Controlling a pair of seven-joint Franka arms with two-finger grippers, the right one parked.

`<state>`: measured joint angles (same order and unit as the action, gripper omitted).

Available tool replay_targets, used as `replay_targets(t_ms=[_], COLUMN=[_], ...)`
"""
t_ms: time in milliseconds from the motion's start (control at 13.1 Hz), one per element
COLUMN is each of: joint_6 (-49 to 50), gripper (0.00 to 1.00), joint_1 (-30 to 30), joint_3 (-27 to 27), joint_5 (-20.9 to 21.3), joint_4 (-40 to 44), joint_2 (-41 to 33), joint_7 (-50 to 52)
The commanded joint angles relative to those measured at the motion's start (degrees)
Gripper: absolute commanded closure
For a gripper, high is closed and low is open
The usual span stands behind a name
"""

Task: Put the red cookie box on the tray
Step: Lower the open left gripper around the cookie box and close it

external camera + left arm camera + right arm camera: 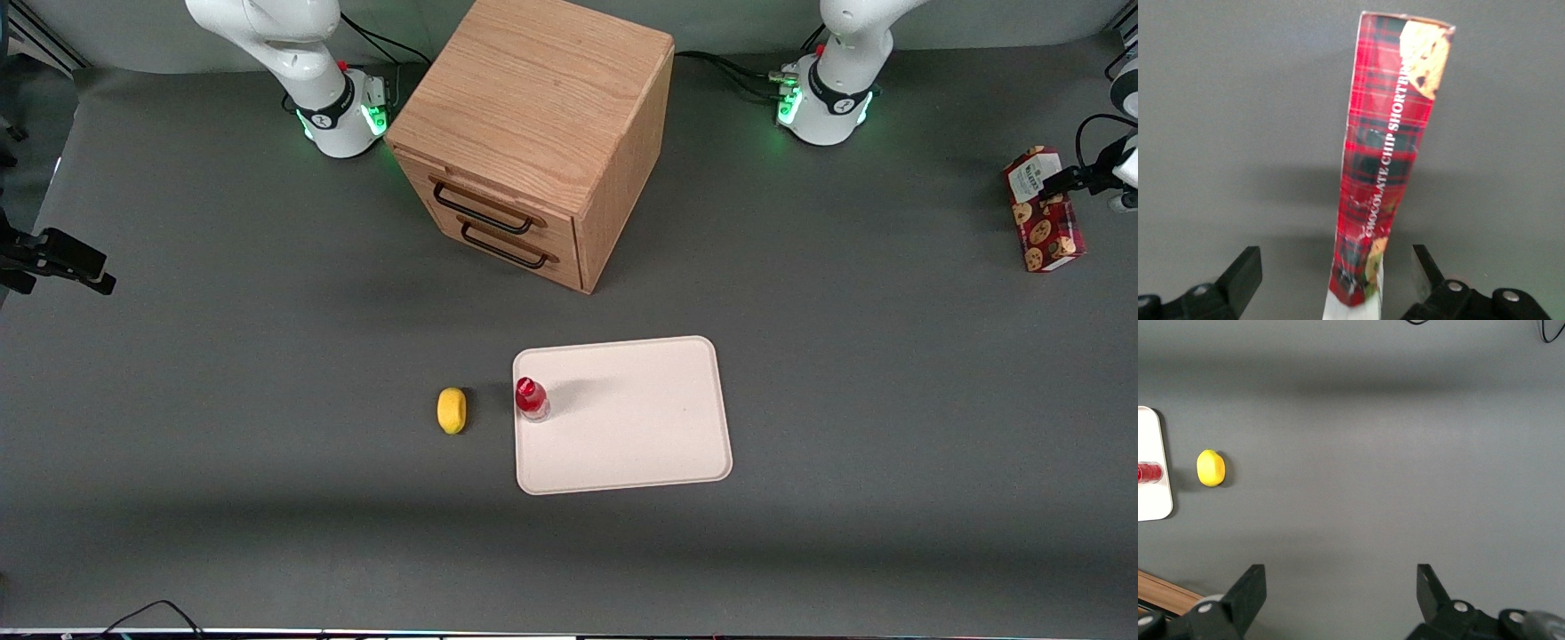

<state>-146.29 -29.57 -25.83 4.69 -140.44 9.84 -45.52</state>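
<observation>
So the gripper (pixel 1335 277) was spread wide with the red cookie box (pixel 1385 167) sitting between its fingers, untouched, probably lining up a grab. The tray (pixel 640 444) lay well away on the tabletop (pixel 267 356), toward the middle.

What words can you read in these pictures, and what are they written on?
"CHOCOLATE CHIP SHORTBR..." runs along the narrow side of the red cookie box, cut off at the cookie picture.
The white label on the box has print too small to read.
No other readable text.
The gripper is open around the box's end.
</observation>
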Motion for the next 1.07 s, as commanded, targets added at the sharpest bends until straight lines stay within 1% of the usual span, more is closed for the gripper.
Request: replay_targets(t_ms=[0,152,228,304,457,533,609,989], joint_6=[-2.2,-2.2,-2.2,-1.6,-1.3,-0.9,-0.5,-0.1], gripper=[0.00,0.19,0.20,0.34,0.83,0.93,1.00,1.00], joint_1=[-0.8,-0.9,-1.5,-1.5,-1.5,-1.6,-1.5,-0.8], joint_3=[0.6,0.6,0.6,0.6,0.6,0.7,0.7,0.9], joint_5=[-1.1,-1.1,-1.1,-1.1,-1.1,-1.1,-1.1,-1.1], joint_4=[-0.4,-0.9,-1.6,-1.8,-1.8,-1.8,-1.8,-1.3], joint_2=[1.2,1.6,1.8,1.6,1.6,1.7,1.6,-0.5], joint_7=[-0.6,-0.6,-0.6,-0.6,-0.8,-0.8,-0.8,-1.8])
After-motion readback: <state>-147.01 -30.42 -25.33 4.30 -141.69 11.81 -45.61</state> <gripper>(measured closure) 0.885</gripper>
